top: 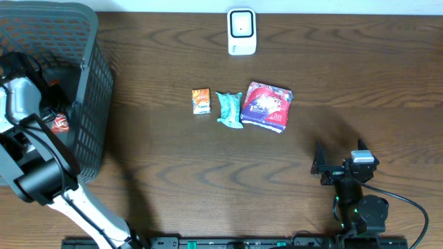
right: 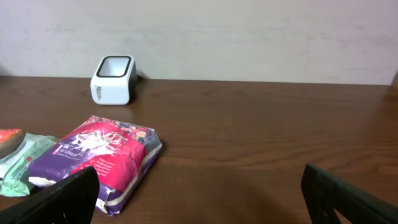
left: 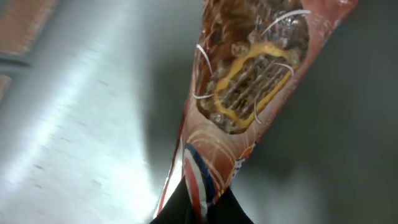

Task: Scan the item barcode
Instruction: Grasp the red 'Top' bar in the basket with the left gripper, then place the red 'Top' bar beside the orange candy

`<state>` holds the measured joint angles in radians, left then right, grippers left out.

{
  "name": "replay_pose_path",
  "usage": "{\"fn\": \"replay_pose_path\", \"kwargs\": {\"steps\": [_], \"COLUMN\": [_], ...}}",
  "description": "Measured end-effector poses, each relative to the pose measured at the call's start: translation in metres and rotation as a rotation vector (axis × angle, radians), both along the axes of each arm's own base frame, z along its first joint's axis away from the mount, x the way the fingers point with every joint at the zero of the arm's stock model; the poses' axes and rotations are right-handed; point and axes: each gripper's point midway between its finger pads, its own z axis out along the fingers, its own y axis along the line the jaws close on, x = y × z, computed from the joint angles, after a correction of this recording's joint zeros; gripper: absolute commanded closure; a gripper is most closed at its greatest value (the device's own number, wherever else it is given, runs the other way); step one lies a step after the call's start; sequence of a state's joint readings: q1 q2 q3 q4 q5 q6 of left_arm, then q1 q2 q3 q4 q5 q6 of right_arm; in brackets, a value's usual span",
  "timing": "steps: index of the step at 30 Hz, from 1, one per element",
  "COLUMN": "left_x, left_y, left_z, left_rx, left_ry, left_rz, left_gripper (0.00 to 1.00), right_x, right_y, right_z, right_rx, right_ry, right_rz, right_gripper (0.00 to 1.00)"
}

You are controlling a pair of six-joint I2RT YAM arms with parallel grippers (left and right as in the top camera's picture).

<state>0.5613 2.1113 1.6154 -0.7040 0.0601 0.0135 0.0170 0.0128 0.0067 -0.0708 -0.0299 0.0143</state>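
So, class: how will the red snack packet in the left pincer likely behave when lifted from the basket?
Pinched by one end in the left pincer, the snack packet will probably hang and swing, its film looking thin. Its glossy surface may slip. It seems small, so probably light.

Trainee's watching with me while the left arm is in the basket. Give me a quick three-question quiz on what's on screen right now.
1. True or false: the left tool is shut on a snack wrapper in the basket.
2. How many packets lie on the table in front of the scanner? A two, B three, C five.
3. Which packet lies between the orange pack and the purple pouch?
Key: 1 true; 2 B; 3 the teal packet.
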Motion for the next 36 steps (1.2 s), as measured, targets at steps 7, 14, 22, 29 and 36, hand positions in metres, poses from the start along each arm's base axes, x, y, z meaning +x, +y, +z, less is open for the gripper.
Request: {"fn": "replay_pose_path", "kwargs": {"steps": [7,14,22,29,36], "left_x": [0.015,-0.036,-0.055,-0.035,-0.006], "left_y": [-0.048,-0.141,-0.299,-0.392,-0.44], "left_z": [0.158,0.338,0.351,0.263,0.151], "left_rx": [-0.064,-0.05,-0.269,-0.356,-0.282], "left_ry": [-0.417,-0.833,-0.832,-0.56,-0.287], "left_rz": [-0.086,-0.247,-0.612,-0.792,-0.776], "left_gripper": [0.93,0.92,0.93,0.93,0.93], "right_x": [0.0,0.0,0.0,0.0,0.0], "right_y": [0.0,0.0,0.0,0.0,0.0], "right_z": [0.0,0.0,0.0,0.0,0.0], "right_rx": [0.0,0.0,0.0,0.0,0.0], "right_ry": [0.0,0.0,0.0,0.0,0.0], "right_rz": [0.0,0.0,0.0,0.0,0.0], "right_gripper": [0.01,0.01,0.01,0.01,0.01]}}
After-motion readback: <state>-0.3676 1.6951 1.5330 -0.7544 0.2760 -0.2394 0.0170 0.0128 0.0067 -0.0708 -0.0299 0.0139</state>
